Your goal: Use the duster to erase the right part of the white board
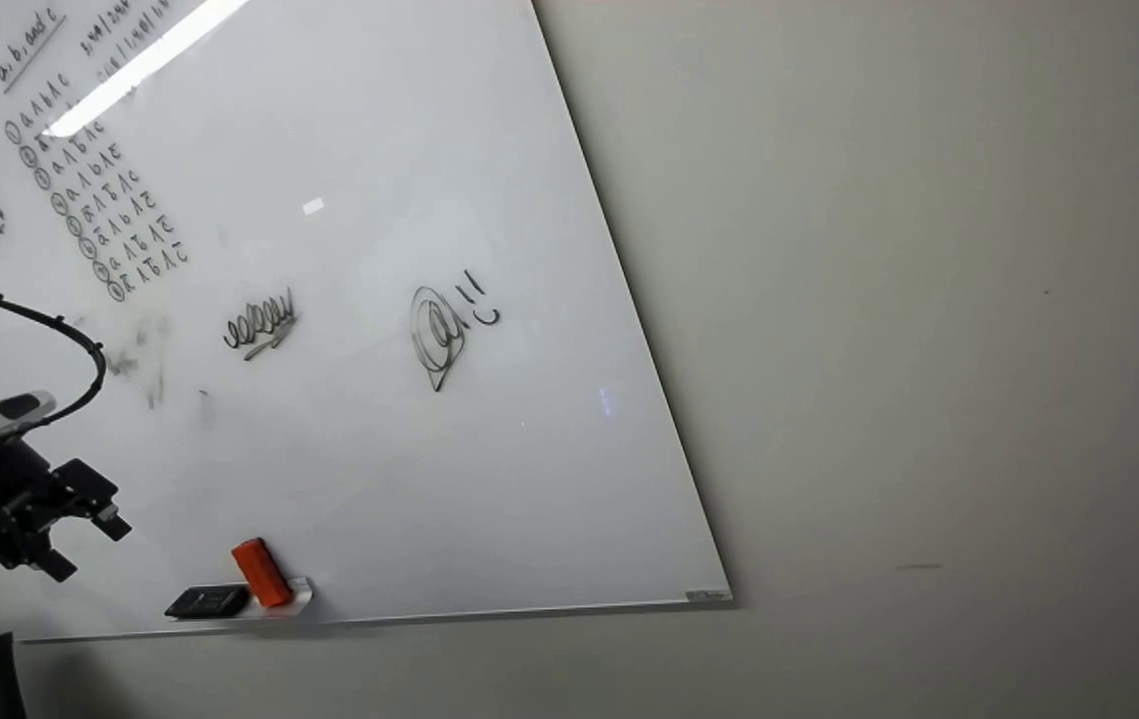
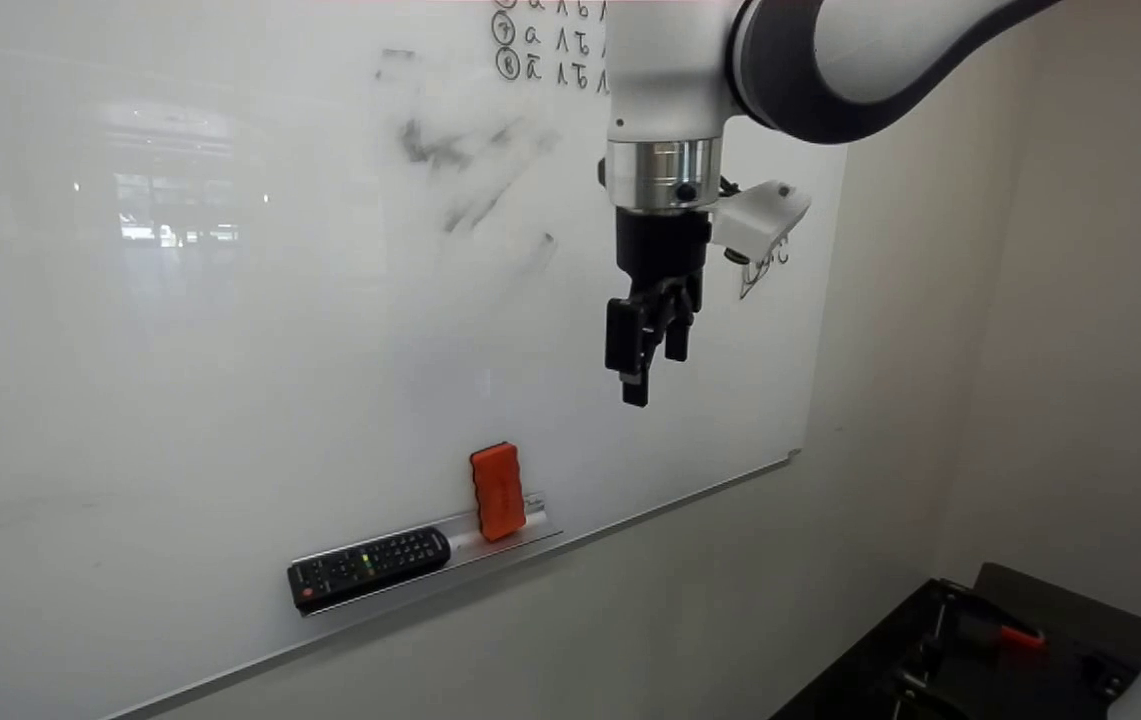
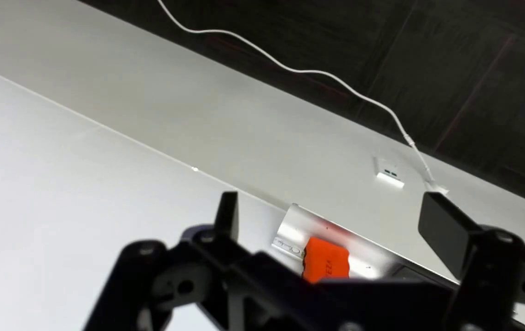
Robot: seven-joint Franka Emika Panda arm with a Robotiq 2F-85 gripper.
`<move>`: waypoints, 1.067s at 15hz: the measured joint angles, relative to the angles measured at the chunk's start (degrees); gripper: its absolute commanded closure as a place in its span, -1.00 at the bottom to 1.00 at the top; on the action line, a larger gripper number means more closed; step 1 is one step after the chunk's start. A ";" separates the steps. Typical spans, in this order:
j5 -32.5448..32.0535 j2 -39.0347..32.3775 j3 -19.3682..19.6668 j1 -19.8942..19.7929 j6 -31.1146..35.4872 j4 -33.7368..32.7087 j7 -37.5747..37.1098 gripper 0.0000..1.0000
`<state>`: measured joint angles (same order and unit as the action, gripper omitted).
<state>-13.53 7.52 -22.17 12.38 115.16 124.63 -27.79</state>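
Gripper [image 2: 658,376]: you have it wide, its fingers [image 3: 444,230] well apart and their tips pointing down; in both exterior views it shows higher than the tray [image 2: 466,546] and well apart from it.
Arm [image 2: 668,80]: white and dark grey, higher than the tray, covering part of the board [image 1: 379,499] from you in an exterior view.
Black cable [image 1: 58,321]: looping out beside the arm, higher than the tray.
Duster [image 2: 499,492]: orange-red, standing on end near the right end of the tray, just in front of the board; whether it touches the board, you cannot tell. In the wrist view you see it between the fingers but beyond them, its lower part hidden by the gripper.
Remote [image 2: 370,568]: black, lying on the left part of the tray, apart from the duster.
Tray: silver, with lettering at its right end too small for you to read.
Board: glossy white, spreading above the tray and past both its ends.
Smudges [image 2: 430,150]: grey, above the tray.
List [image 1: 100,190]: black handwriting in numbered rows, higher above the tray.
Scribble [image 1: 262,325]: a coil, up and to the right of the tray.
Doodle [image 1: 437,335]: oval loops drawn to a point, farther right of the tray, two strokes and a curve beside them.
Wall [image 1: 908,350]: plain, light grey, below the tray and off to its right.
Wall box [image 3: 389,174]: white, lower than the tray.
White cable [image 3: 299,71]: one end just beside the wall box, lower than the tray.
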 measured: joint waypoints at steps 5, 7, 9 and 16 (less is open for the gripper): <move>-12.99 -8.03 -1.44 2.98 1.93 -2.79 -13.39 -1.00; -16.90 -10.67 -0.79 3.92 4.97 -2.59 -17.09 -1.00; -20.87 -13.21 0.28 4.91 9.36 -1.99 -20.24 -1.00; -22.03 -15.16 1.76 5.73 14.24 -0.85 -21.00 -1.00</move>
<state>-35.56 -7.65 -20.41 18.11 129.39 123.78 -48.79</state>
